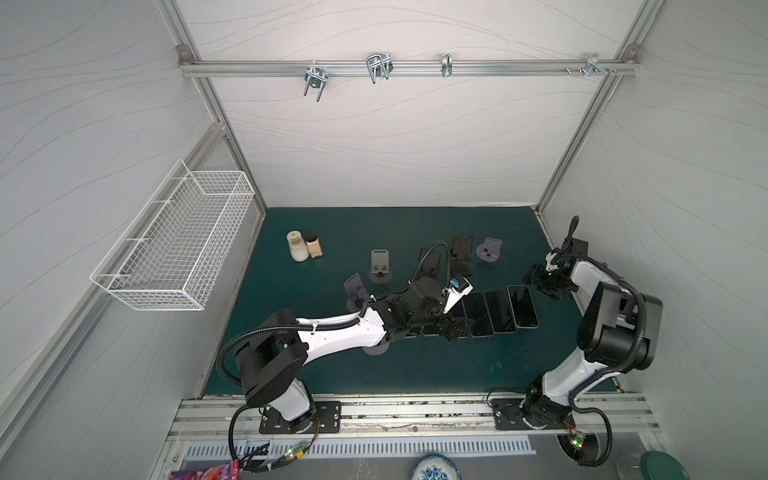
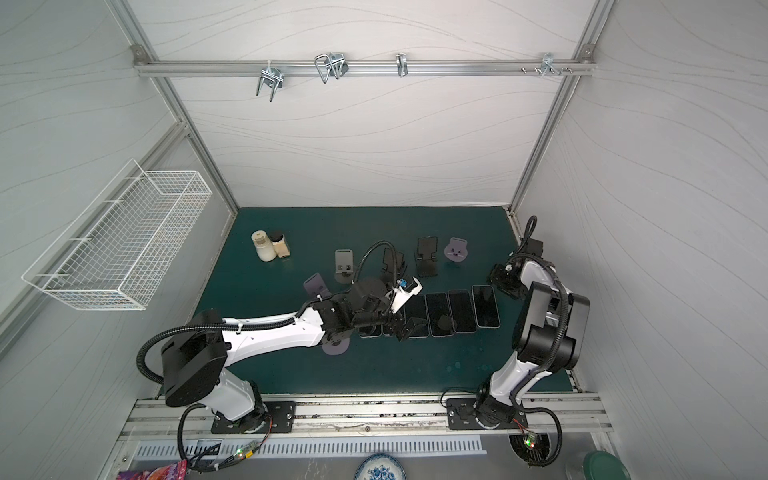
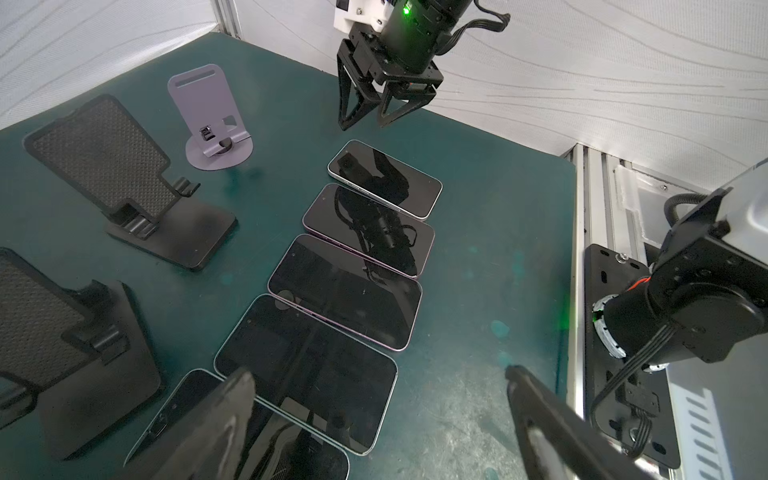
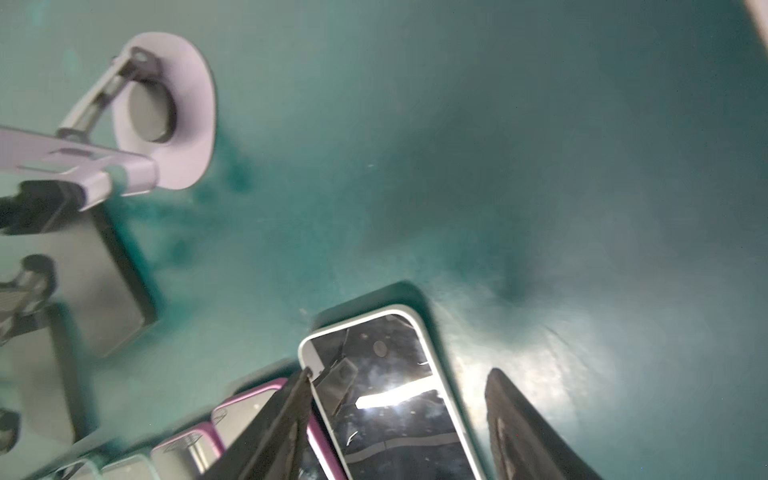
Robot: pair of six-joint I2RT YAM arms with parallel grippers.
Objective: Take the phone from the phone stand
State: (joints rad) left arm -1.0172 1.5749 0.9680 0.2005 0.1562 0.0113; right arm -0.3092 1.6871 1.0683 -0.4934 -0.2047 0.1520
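Several phones lie flat, screens up, in a row on the green mat, seen closer in the left wrist view. Every phone stand in view is empty: a grey one, two black ones and purple ones. My left gripper hovers open over the row's left end. My right gripper hangs just past the rightmost phone, jaws apart, nothing between them.
Two small jars stand at the back left of the mat. A white wire basket hangs on the left wall. Another purple stand base lies under my left arm. An aluminium rail runs along the front edge.
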